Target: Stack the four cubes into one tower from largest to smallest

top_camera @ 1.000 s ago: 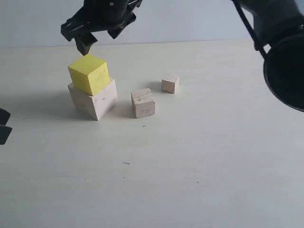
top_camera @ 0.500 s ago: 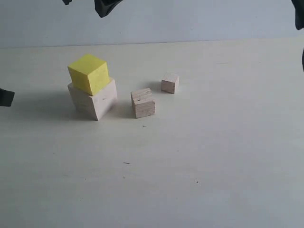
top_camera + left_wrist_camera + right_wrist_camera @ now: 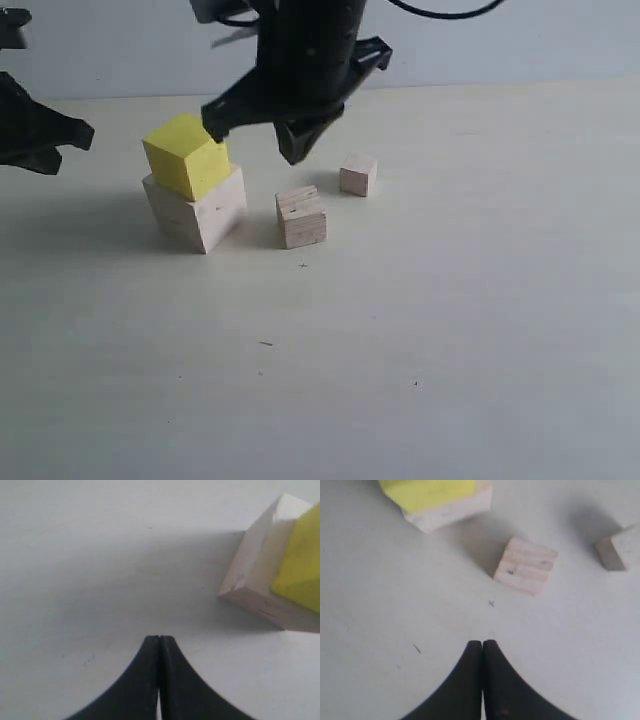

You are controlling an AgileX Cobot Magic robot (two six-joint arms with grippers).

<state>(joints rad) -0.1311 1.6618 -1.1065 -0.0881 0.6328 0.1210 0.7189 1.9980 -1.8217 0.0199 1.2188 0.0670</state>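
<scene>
In the exterior view, the left tool [image 3: 159, 637] hung at the far left edge, at about 10 o'clock of the two-cube stack. Its wrist view showed both fingers pressed together with nothing between them, above bare tabletop [image 3: 420, 340]. The largest pale wood cube [image 3: 205, 215] rested on the tabletop, and the bright yellow cube [image 3: 185, 158] sat on top of it, turned a little against it. The right tool [image 3: 482, 642] had its jaws fully closed and empty. Its dark arm came down from the top edge, just beside the yellow cube at about 2 o'clock of the stack and off the tabletop. The third cube [image 3: 302, 218], pale and grainy, lay alone on the tabletop near the stack at about 3 o'clock, apart from it. The smallest cube [image 3: 358, 175] lay at about 1 o'clock of the third, also apart and touching nothing but the tabletop.
</scene>
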